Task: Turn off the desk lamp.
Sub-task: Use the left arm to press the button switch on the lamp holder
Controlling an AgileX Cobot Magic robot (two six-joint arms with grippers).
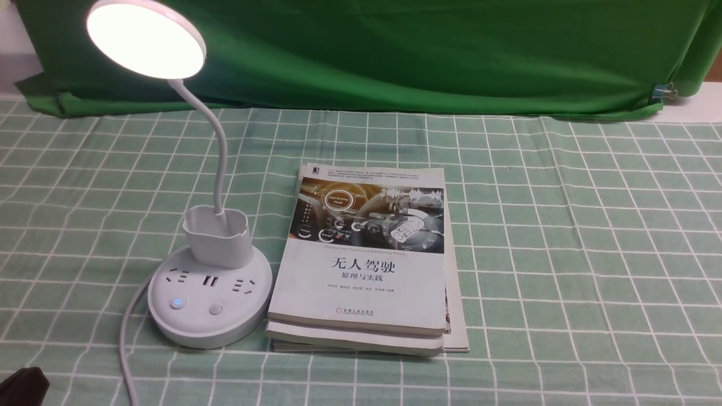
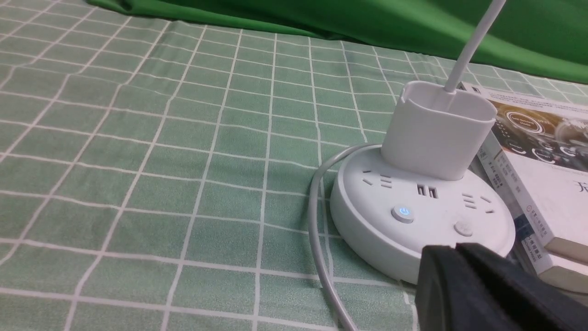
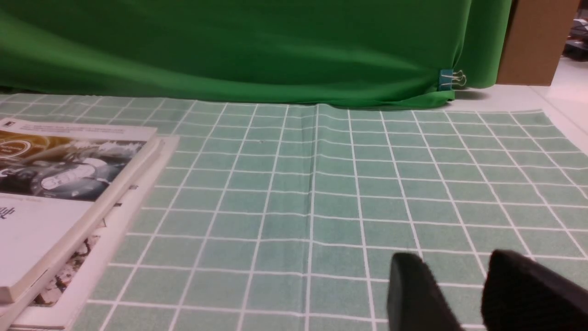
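Note:
The white desk lamp (image 1: 210, 293) stands at the left of the table, its round head (image 1: 145, 38) glowing. Its base carries sockets, a blue-lit button (image 1: 178, 303) and a plain button (image 1: 216, 309); both also show in the left wrist view: the lit button (image 2: 403, 213) and the plain button (image 2: 463, 228). My left gripper (image 2: 455, 248) is shut and empty, hanging well to the left of the base and nearer the front edge; its dark tip shows at the front view's lower left corner (image 1: 22, 386). My right gripper (image 3: 455, 262) is open and empty above bare cloth.
A stack of books (image 1: 366, 259) lies right beside the lamp base. The lamp's white cord (image 1: 127, 338) runs from the base toward the front edge. A green-and-white checked cloth (image 1: 564, 254) covers the table; a green backdrop (image 1: 423, 51) hangs behind.

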